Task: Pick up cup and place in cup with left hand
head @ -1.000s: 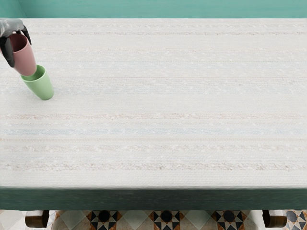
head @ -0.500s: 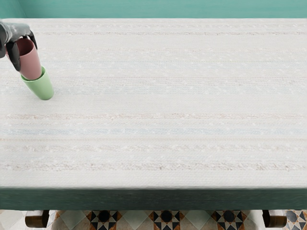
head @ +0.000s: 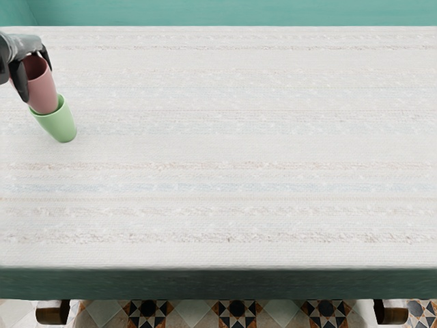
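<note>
Patterned tiles (head: pixel 237 313) lie below a pale table (head: pixel 239 150) (faintly striped), teal wall (head: pixel 239 12) beyond.

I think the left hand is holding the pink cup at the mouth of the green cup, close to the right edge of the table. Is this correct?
Only the edge is wrong: the head view shows the left hand holding the pink cup at the mouth of the green cup, close to the left edge of the table.

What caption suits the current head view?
Left hand holds pink cup, its base at the green cup's mouth.
</note>
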Motion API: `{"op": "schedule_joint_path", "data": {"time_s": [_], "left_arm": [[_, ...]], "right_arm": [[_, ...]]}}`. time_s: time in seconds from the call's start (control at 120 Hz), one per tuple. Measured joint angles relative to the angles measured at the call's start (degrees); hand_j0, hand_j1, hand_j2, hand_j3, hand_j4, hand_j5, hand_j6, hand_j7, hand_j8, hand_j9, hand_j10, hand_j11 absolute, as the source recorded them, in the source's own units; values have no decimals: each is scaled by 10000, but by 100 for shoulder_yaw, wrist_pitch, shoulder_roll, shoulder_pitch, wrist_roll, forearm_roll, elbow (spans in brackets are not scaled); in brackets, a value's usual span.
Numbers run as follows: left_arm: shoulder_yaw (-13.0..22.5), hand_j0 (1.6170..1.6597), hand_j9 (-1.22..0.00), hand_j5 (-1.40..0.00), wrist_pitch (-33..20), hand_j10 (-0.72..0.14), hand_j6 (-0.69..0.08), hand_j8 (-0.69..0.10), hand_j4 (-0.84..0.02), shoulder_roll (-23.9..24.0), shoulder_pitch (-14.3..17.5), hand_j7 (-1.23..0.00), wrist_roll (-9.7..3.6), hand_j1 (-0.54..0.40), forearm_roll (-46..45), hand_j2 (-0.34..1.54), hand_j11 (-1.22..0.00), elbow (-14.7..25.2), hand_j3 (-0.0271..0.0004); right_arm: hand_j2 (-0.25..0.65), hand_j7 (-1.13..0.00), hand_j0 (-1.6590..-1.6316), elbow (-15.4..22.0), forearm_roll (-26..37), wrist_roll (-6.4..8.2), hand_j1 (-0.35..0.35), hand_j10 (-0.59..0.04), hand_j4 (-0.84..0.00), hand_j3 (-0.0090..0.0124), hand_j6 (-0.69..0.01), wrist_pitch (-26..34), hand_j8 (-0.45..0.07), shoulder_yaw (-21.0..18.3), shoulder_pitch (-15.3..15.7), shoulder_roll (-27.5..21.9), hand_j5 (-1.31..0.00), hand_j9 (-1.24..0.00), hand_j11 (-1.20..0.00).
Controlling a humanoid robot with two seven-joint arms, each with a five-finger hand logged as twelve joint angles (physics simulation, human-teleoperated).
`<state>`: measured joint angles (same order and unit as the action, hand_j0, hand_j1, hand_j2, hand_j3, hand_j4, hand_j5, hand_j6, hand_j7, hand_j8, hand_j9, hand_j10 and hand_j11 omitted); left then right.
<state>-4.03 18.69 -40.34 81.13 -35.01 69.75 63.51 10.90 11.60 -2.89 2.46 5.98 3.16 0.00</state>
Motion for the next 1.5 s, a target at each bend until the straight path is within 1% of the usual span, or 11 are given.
{"op": "schedule_joint_path", "data": {"time_s": [0.017,0.05,0.133,0.533,0.567,0.65,0.775,1.033,1.175,1.375,1.5], "left_arm": [[-1,16543,-6164,-6188,-2,-4475,-2882,-3067,-4397,0,-15,-6160,0,-1067,4,936,-6161,-3,0],[0,16541,-6163,-6156,-3,-4472,-3008,-3301,-4477,0,-35,-6123,0,-917,3,875,-6160,-9,0],[-1,16539,-6153,-6042,-9,-4473,-3228,-3444,-4671,0,-46,-6022,1,-790,6,766,-6151,-16,0],[-1,16540,-5936,-5666,-153,-4332,-3500,-3697,-4967,24,-89,-5693,2,-558,15,605,-5931,-11,0],[-1,16543,-5677,-5413,-174,-4168,-3573,-3797,-4728,46,-89,-5437,2,-401,26,583,-5673,-12,0],[-1,16556,-4549,-4374,-331,-3376,-2986,-3134,-3750,79,-155,-4390,2,214,44,492,-4546,-13,0],[-1,16567,-3193,-3101,-435,-2409,-2207,-2285,-2615,79,-202,-3108,2,1056,50,393,-3191,-14,0],[-1,16577,-1316,-1294,-501,-1033,-994,-1013,-1098,265,-295,-1294,2,2438,55,193,-1314,-21,0],[-1,16579,-659,-651,-512,-540,-534,-540,-577,474,-335,-649,2,2974,54,108,-657,-9,0],[-1,16580,-249,-249,-507,-229,-241,-240,-247,795,-200,-247,2,3307,54,53,-247,37,0],[-4,16580,-136,-138,-503,-139,-155,-152,-152,1232,-168,-136,1,3397,44,36,-134,47,0]], "right_arm": [[-48,-311,-16581,0,0,1,-3204,-239,-240,0,-241,0,-240,0,0,0,-311,-311,-311],[-48,-311,-16581,0,0,3,-3204,-239,-240,0,-241,0,-240,0,0,0,-311,-311,-311],[-48,-311,-16581,0,0,6,-3203,-239,-240,0,-241,0,-240,0,0,0,-311,-311,-311],[-48,-311,-16581,0,0,0,-3203,-239,-240,0,-241,0,-240,0,3,0,-311,-311,-311],[-48,-311,-16581,0,0,0,-3203,-239,-241,0,-241,0,-240,0,5,0,-311,-311,-311],[-48,-311,-16581,0,0,4,-3203,-240,-241,0,-241,0,-241,0,7,0,-311,-311,-311],[-48,-311,-16581,-1,0,8,-3203,-240,-241,0,-241,0,-241,0,11,0,-311,-311,-311],[-48,-311,-16581,-1,0,17,-3203,-240,-241,0,-241,0,-241,0,16,0,-311,-311,-311],[-48,-311,-16581,-1,0,17,-3203,-240,-241,0,-241,0,-241,0,17,0,-311,-311,-311],[-48,-311,-16581,0,0,17,-3203,-240,-241,0,-241,0,-241,0,18,0,-311,-311,-311],[-48,-311,-16581,-1,0,22,-3203,-240,-241,0,-242,0,-241,0,18,0,-311,-311,-311]]}}
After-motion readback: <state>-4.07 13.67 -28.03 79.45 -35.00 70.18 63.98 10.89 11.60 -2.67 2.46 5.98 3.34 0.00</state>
